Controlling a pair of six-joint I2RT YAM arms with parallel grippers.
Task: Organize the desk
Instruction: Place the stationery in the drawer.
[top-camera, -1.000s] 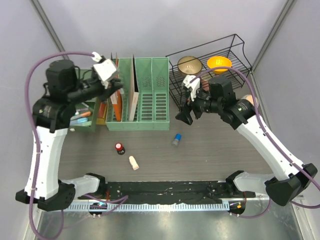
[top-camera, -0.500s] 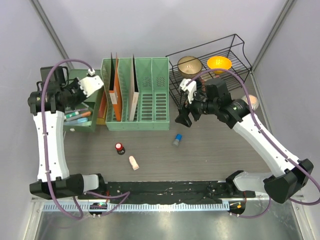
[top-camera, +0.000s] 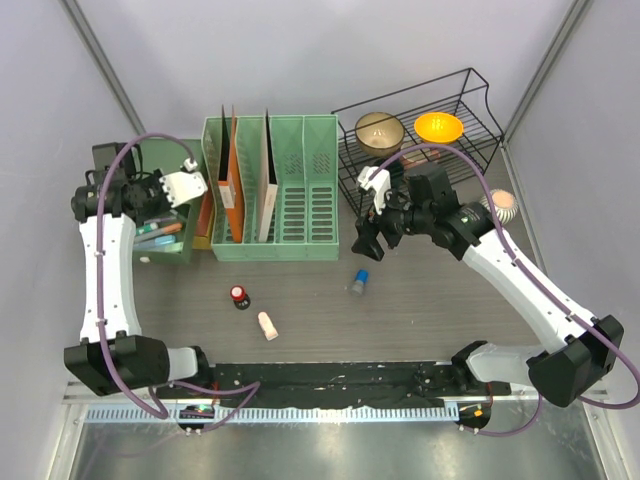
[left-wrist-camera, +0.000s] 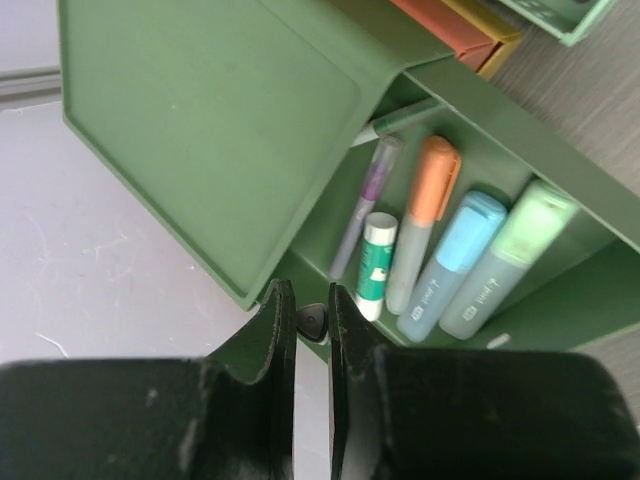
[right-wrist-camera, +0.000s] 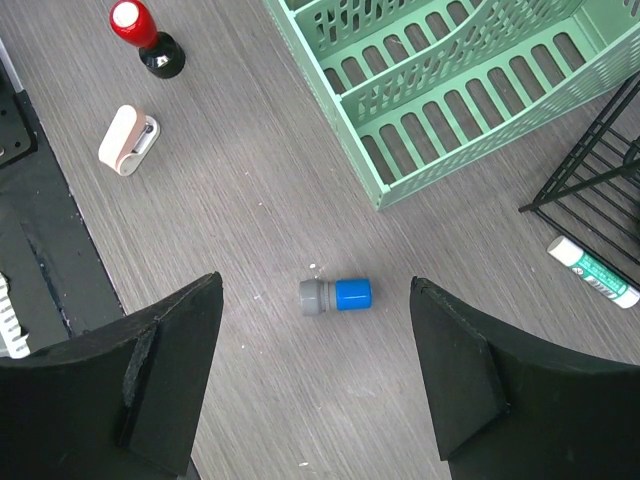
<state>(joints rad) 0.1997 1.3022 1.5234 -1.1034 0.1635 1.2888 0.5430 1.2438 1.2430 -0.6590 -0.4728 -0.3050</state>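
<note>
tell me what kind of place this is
Probably a robot test cell staged as an office workspace: a wood-grain desk between plain walls, a green file rack holding folders, and a pen tray with markers.

White arms (top-camera: 100, 290), black joints, purple cables (top-camera: 150, 137) — fingers (right-wrist-camera: 160, 390) seemingly matte black.

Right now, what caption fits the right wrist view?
Open right gripper above a blue-grey cylinder on the desk, near a green rack.
</note>
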